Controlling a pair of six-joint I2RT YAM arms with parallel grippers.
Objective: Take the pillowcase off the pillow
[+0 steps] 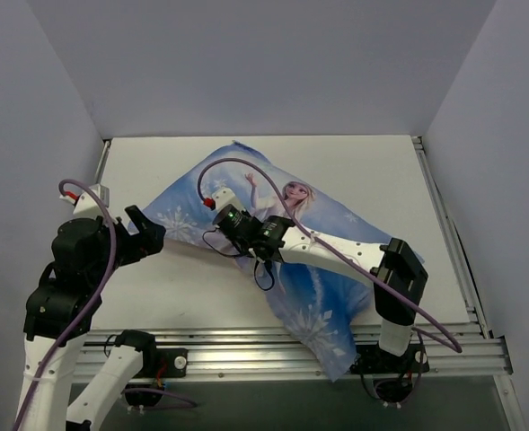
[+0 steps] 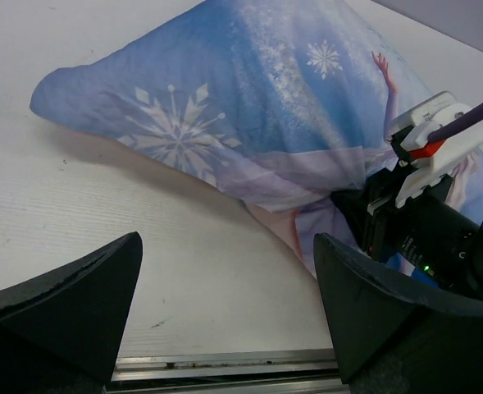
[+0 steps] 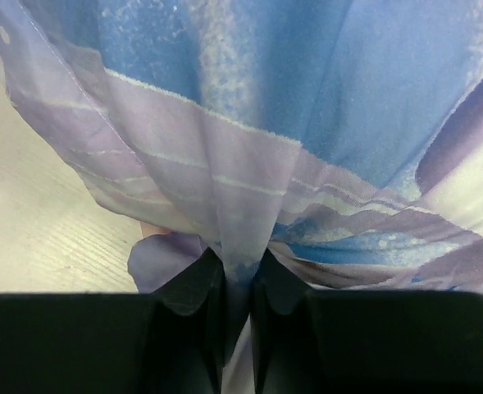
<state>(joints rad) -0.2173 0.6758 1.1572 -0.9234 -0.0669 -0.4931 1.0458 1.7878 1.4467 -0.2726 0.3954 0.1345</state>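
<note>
The blue princess-print pillowcase [image 1: 286, 215] lies across the middle of the table and hangs over the front rail. It fills the right wrist view [image 3: 249, 107] and shows in the left wrist view [image 2: 249, 98]. A pale pink underside peeks out at its lower edge [image 2: 294, 222]. The white pillow is not inside it. My right gripper [image 1: 221, 218] is shut on a pinched fold of the pillowcase [image 3: 238, 271]. My left gripper [image 1: 147, 232] is open and empty, just left of the pillowcase's left corner, over bare table [image 2: 225, 328].
The white table [image 1: 363, 162] ends at an aluminium rail [image 1: 246, 355] along the front. Grey walls stand at the left, back and right. The right arm's camera housing with a purple cable [image 2: 438, 131] sits close to my left gripper's right finger.
</note>
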